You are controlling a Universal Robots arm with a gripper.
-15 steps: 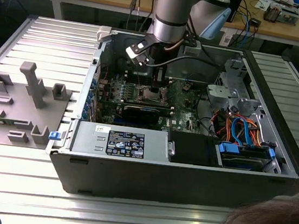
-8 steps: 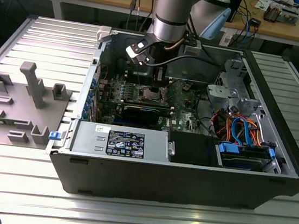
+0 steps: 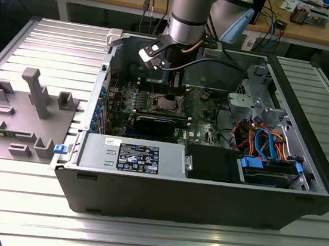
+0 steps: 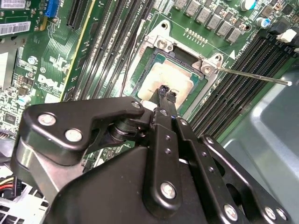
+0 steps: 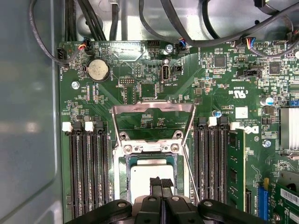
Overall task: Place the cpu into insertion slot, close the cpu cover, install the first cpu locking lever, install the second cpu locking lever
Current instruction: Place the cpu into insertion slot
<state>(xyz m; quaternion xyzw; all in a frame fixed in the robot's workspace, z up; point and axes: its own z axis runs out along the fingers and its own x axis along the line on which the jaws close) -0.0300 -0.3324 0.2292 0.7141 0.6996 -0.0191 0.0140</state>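
- cpu (image 5: 150, 179): smooth, matt, silver-grey metal top.
- cpu cover (image 5: 152, 108): thin silvery sheet metal with a bright sheen.
- insertion slot (image 5: 148, 148): silvery metal rim, set in a glossy green circuit board (image 5: 224, 93).
- jaws: black, smooth, slightly glossy links with bright metal screws.
- computer case (image 3: 203, 203): dark matt metal.
- desk (image 3: 139, 234): ribbed bare aluminium with a dull shine.
- fixture block (image 3: 33, 92): matt grey plastic.
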